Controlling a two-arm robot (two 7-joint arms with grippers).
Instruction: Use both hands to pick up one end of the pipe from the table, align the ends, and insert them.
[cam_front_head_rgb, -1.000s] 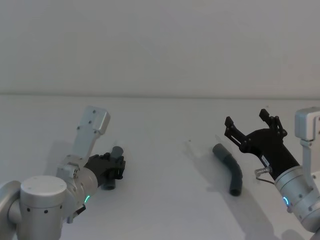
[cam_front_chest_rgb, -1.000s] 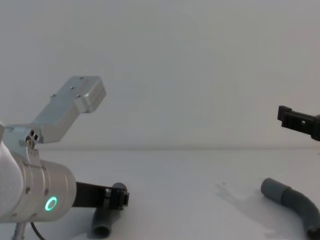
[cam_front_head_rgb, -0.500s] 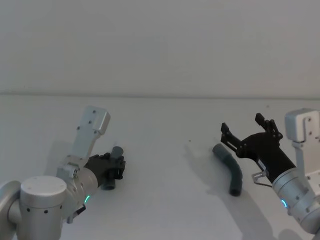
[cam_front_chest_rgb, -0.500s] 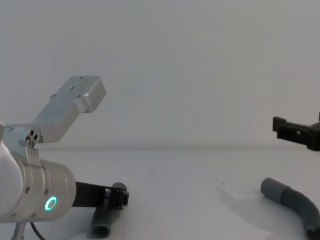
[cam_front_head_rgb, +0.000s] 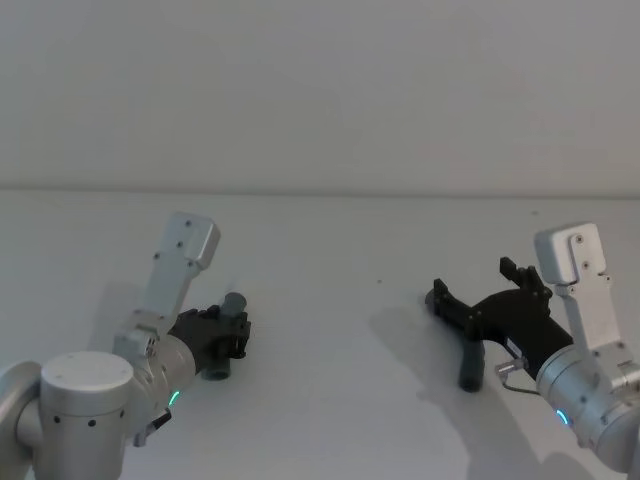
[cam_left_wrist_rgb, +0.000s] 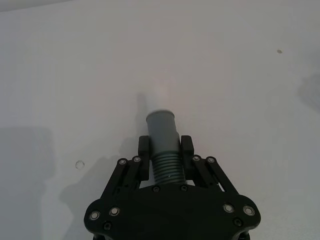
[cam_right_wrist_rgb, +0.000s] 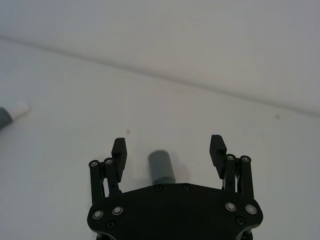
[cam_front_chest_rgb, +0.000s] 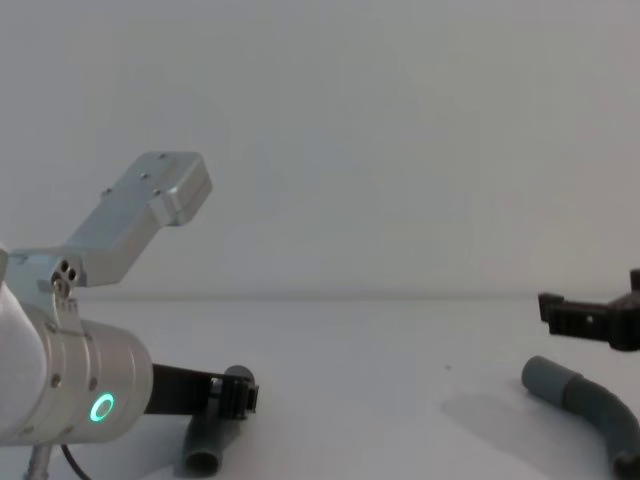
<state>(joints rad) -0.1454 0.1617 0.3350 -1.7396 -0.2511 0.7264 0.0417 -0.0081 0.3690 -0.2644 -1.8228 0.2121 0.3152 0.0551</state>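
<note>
Dark grey ribbed pipe (cam_front_chest_rgb: 587, 402); plain matte white table (cam_front_head_rgb: 330, 290).

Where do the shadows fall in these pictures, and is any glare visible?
Head view: a soft shadow lies on the table left of the right gripper. Left wrist view: the left gripper shades the table beside it. No glare seen.

head, chest share table (cam_front_head_rgb: 330, 400); wrists close

— Looking like a robotics test lab, staged and spare.
— Going by what?
— Going by the plain white table (cam_front_head_rgb: 330, 260) stretching back to a blank pale wall (cam_front_head_rgb: 320, 90), meeting it along one straight seam.
— Pointing that way too?
— Showing a silver machine wrist (cam_front_chest_rgb: 60, 385) carrying a glowing green ring light (cam_front_chest_rgb: 101, 407), low at the table's left.
</note>
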